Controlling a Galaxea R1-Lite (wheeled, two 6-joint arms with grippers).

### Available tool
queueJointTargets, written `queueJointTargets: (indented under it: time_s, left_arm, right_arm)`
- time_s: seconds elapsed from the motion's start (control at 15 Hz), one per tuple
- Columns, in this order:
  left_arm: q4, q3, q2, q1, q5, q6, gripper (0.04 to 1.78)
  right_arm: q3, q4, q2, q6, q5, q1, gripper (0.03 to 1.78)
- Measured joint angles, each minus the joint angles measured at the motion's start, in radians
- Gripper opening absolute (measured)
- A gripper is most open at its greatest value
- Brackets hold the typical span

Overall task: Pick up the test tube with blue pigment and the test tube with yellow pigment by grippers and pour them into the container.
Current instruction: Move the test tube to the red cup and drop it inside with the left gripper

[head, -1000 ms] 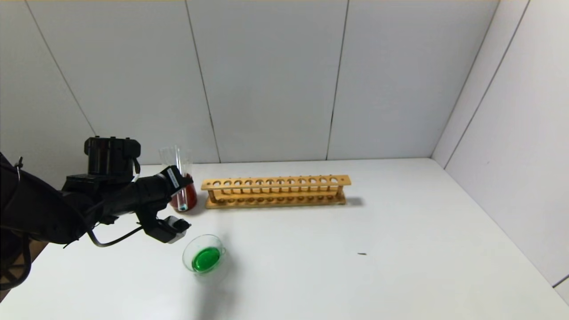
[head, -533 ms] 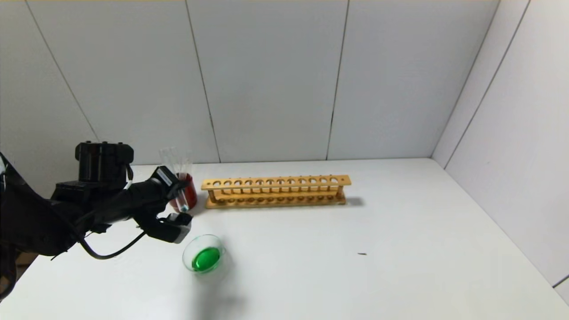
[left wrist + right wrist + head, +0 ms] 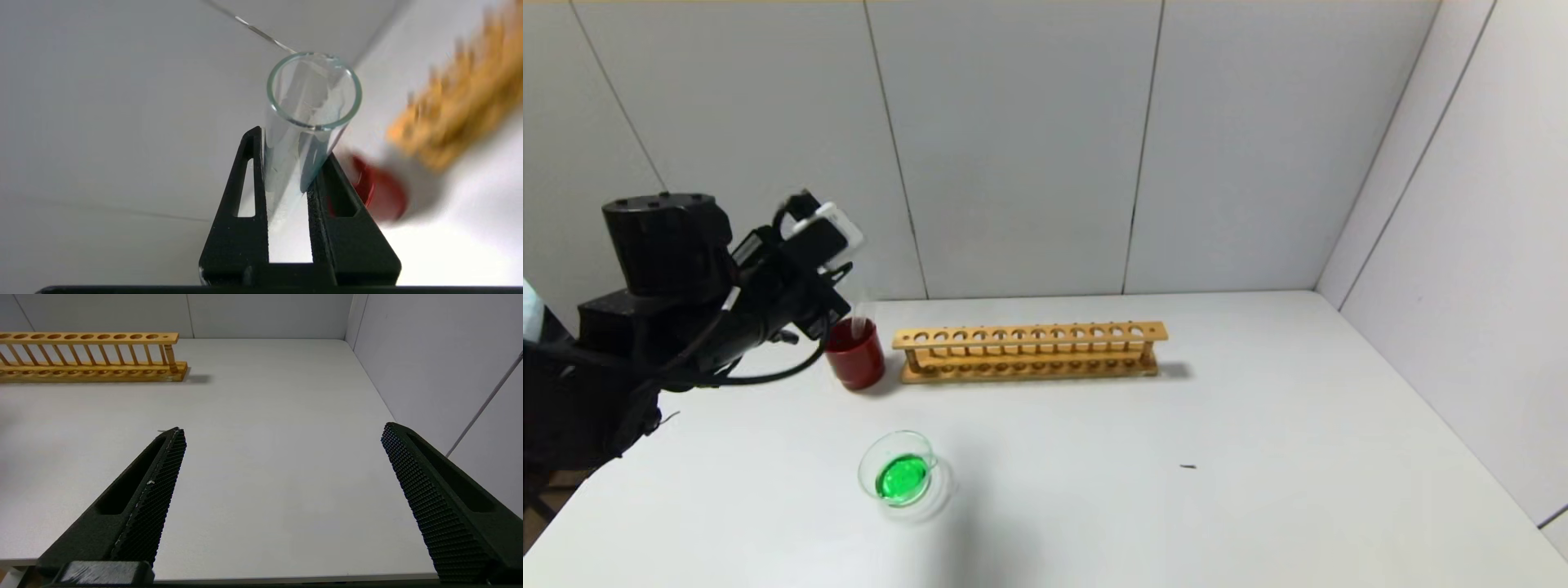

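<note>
Where the scene began at far left, left arm: the bulky black robot arm (image 3: pixel 662 327) was raised above the left rear part of the white bench (image 3: pixel 1258 457), reaching toward the back wall.
Left pincer: the black two-fingered left pincer (image 3: pixel 291 163) was pressed together on a slim clear glass test tube (image 3: pixel 304 122), pinching it along its shaft.
Held tube: it looked colourless in the left wrist view, with its round open mouth pointing away from the pincer; which pigment it belonged to could not be told.
Tube position: in the head view the tube was tilted, held up clear of a dark red cup (image 3: pixel 856 359).
Red cup: it stood upright on the bench near the back wall, just beside the left end of the rack.
Container: the small shallow round clear glass dish (image 3: pixel 900 474) sat on the bench nearer the robot than the red cup, apart from it, holding bright green liquid.
Rack: a long wooden test tube rack (image 3: pixel 1029 349) with a row of round holes lay parallel to the back wall, right of the cup.
Right pincer: the black right pincer (image 3: pixel 282 428) hung over the right part of the bench, its fingers spread wide and holding nothing.
</note>
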Motion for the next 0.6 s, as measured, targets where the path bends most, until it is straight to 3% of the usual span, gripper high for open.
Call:
queueJointTargets:
  time_s: [0.13, 0.27, 0.4, 0.6]
  left_arm:
    - [0.111, -0.087, -0.005, 0.024, 0.003, -0.319, 0.32]
    - [0.183, -0.129, -0.002, 0.114, -0.043, -0.527, 0.32]
    - [0.183, -0.148, 0.021, 0.199, -0.124, -0.629, 0.32]
    - [0.177, -0.179, 0.092, 0.244, -0.186, -0.714, 0.32]
  right_arm:
    - [0.0, 0.0, 0.0, 0.0, 0.0, 0.0, 1.75]
    - [0.0, 0.0, 0.0, 0.0, 0.0, 0.0, 1.75]
    - [0.0, 0.0, 0.0, 0.0, 0.0, 0.0, 1.75]
    - [0.0, 0.0, 0.0, 0.0, 0.0, 0.0, 1.75]
